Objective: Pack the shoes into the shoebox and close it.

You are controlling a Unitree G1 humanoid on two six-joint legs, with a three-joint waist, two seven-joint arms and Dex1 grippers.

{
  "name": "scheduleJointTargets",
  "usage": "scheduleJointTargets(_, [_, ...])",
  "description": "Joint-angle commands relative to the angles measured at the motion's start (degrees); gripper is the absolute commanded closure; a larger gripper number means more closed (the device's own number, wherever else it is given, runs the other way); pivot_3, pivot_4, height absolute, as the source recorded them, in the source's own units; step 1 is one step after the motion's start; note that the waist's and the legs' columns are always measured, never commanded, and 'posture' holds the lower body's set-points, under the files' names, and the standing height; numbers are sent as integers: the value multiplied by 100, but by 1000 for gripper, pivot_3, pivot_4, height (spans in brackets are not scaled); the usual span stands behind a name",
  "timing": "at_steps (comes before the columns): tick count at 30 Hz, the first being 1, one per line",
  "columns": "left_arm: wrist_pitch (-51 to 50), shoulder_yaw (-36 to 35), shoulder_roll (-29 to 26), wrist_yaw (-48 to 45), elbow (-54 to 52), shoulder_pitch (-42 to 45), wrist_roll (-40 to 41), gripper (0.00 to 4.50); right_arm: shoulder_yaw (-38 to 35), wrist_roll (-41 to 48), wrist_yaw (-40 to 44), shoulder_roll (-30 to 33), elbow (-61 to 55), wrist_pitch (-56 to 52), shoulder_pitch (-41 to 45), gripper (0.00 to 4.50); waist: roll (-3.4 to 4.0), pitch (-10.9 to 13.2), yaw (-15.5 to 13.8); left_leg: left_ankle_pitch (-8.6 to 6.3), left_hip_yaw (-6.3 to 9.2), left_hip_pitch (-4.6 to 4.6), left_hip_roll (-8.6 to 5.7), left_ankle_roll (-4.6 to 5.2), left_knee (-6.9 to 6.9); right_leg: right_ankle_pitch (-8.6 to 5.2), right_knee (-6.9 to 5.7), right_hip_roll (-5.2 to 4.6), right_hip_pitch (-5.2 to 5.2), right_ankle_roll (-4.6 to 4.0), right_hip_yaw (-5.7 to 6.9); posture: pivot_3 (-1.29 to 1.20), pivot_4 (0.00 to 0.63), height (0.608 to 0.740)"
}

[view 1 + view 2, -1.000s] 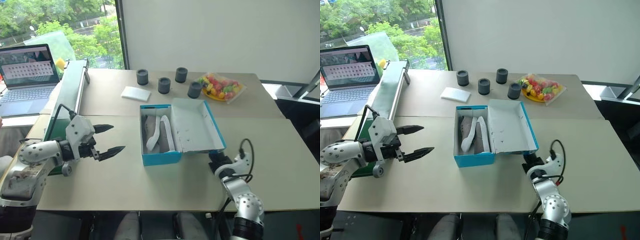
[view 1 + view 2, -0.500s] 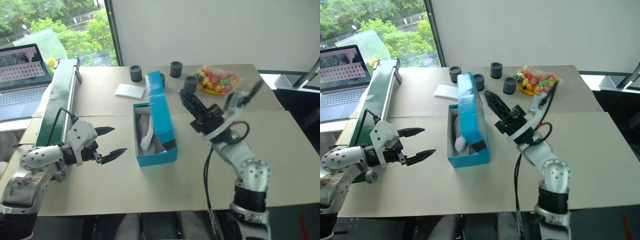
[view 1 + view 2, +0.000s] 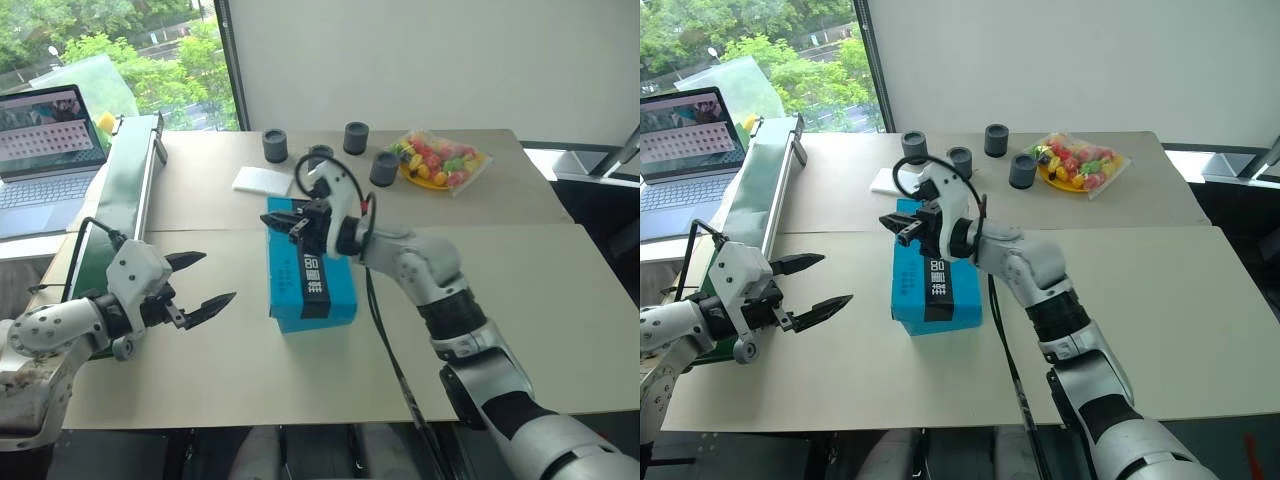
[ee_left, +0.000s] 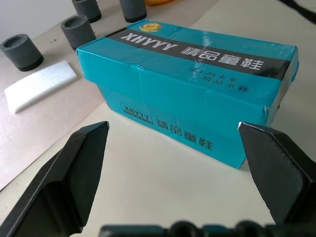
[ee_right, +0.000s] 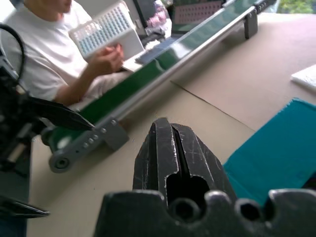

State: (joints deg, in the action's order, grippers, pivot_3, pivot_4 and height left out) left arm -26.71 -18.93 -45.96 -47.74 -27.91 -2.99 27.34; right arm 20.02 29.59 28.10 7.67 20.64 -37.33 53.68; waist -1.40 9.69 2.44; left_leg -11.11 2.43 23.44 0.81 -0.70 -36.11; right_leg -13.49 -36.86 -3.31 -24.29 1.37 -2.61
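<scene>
- Since a second ago the right hand (image 3: 292,224) has swung from the counter's near edge up over the shoebox (image 3: 310,277), and the lid, then lying open, is now down.
- Shoes are out of sight, judged to be inside.
- Right hand's fingers are pressed together, empty, above the box's far end.
- Left hand (image 3: 205,280) is spread wide, empty, at the box's 9 o'clock, apart.
- Box sits mid-counter (image 3: 520,280); what's left is likely pressing the lid fully flush.

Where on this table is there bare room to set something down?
Bare tabletop lies right of the closed shoebox, and along the near edge. A narrower strip separates the box from the open left gripper. Behind it is crowded: foam pad, dark cups, fruit bag.
</scene>
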Motion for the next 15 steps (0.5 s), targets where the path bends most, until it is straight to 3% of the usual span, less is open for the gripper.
scheduleJointTargets(1, [-65, -119, 30, 129, -347, -66, 121, 0, 510, -997, 340, -122, 1338, 301, 165, 4452, -6, -1, -7, 0, 2, 0, 0, 0, 0, 0, -1, 0, 1, 0, 3, 0, 150, 726])
scheduleJointTargets(5, [-117, -168, 46, 187, -424, -143, 136, 0, 450, -1411, 598, -273, 2213, 495, 200, 4452, -18, -14, 15, 0, 1, -32, 2, 0, 2, -1, -11, 1, 21, -3, 1, 0, 150, 726])
scheduleJointTargets(11, [-211, -232, 59, 344, -491, -181, 199, 0, 9, -1519, 780, -464, 2262, 624, 219, 4452, -17, -18, 10, 0, 1, -110, 5, -1, 4, -26, -13, 5, 97, 15, 4, 0, 150, 726])
scheduleJointTargets(15, [-364, -347, 294, 733, -611, -228, 283, 0, -1406, -445, 770, -515, 1110, 441, 415, 4452, -15, -11, 2, -1, 4, -114, 8, -1, 7, -39, -12, 8, 101, 21, 5, 0, 150, 726])
